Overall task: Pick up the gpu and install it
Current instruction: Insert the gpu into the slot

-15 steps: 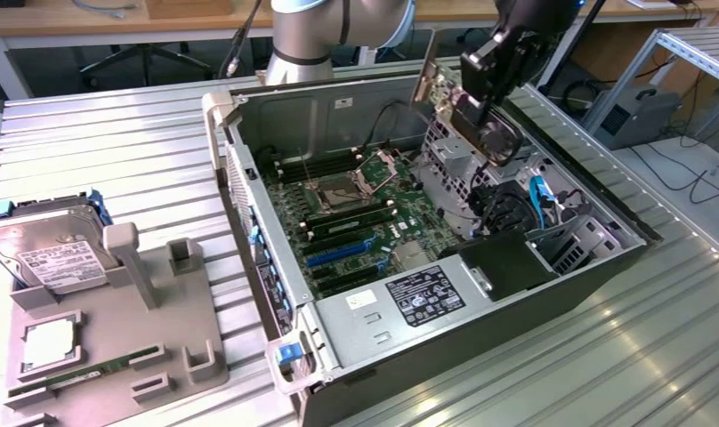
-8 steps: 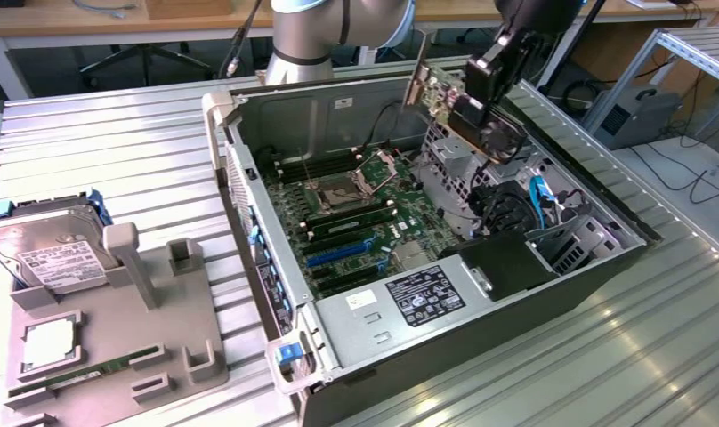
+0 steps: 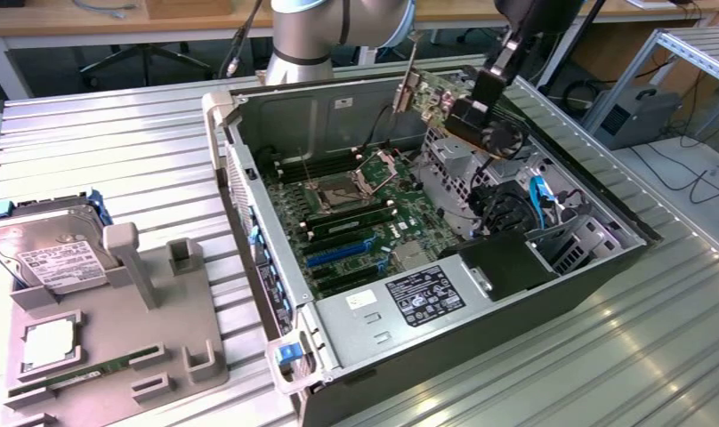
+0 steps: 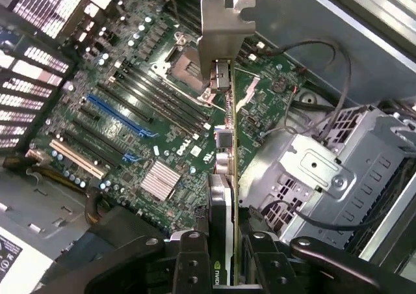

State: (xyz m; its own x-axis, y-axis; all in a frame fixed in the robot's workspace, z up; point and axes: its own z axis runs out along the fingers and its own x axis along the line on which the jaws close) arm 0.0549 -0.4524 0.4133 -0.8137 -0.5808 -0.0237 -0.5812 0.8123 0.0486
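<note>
arm leans down at a slant over the open pc case (image 3: 335,116). gripper (image 3: 476,108) jaws part closed, clamped on the gpu (image 3: 437,100). card's held on edge, silver bracket (image 4: 224,34) at far end, hanging above the motherboard (image 4: 130,118), not in a slot.

The gpu (image 4: 223,177) is a green board with a plain silver bracket (image 4: 224,34). The gripper (image 4: 225,248) is black. The motherboard (image 4: 169,121) is dark green, with black memory slots (image 4: 153,95), blue expansion slots (image 4: 117,115) and a ribbed silver heatsink (image 4: 159,179). The hard drive (image 3: 45,253) is silver with a white label, and the fixture (image 3: 157,329) is grey. The table (image 3: 122,151) is ribbed pale metal.
</note>
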